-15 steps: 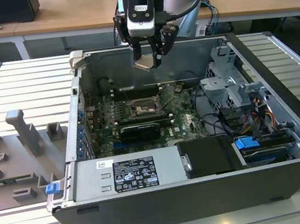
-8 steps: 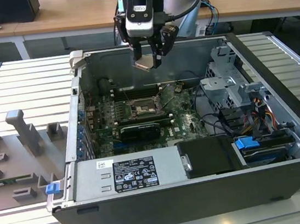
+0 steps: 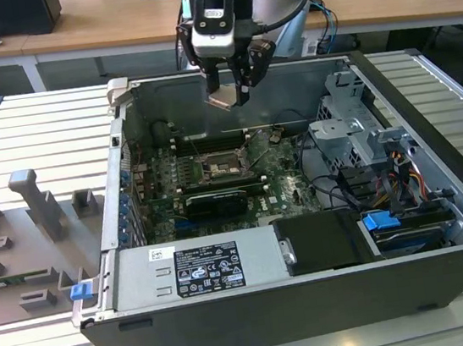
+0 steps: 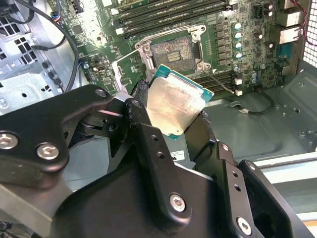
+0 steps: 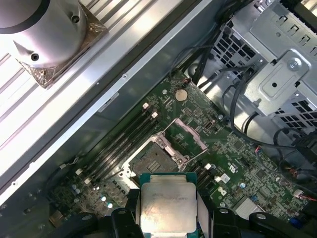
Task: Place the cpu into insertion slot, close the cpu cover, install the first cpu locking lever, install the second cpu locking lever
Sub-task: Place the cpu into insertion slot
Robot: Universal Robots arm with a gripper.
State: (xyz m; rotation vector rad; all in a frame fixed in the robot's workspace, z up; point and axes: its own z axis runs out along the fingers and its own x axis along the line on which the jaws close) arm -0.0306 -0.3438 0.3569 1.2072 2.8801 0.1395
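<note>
1. The cpu (image 3: 223, 97) (image 4: 176, 106) (image 5: 168, 208) hangs in the air above the open computer case (image 3: 235, 326), near its far wall. Its pale metal top shows in both wrist views.
2. The gripper (image 3: 233, 87) (image 4: 173, 124) (image 5: 168, 220) has its jaws clamped on two opposite edges of the cpu.
3. The insertion slot (image 3: 223, 170) (image 4: 173, 49) (image 5: 153, 158) lies on the green board below, well apart from the cpu, with its contact field exposed.
4. The cpu cover (image 5: 187, 135) is swung open just beside the slot.
5. Memory slots (image 4: 163, 15) (image 5: 124, 134) run along both sides of the socket.
6. A black graphics card (image 3: 216, 202) lies on the near side of the slot in the exterior view, with the power supply (image 3: 197, 267) nearer than that.
7. A metal drive cage (image 3: 353, 123) and loose cables (image 3: 327, 186) occupy the exterior view's right.
8. The case rests on a slatted table (image 3: 29, 123).
</note>
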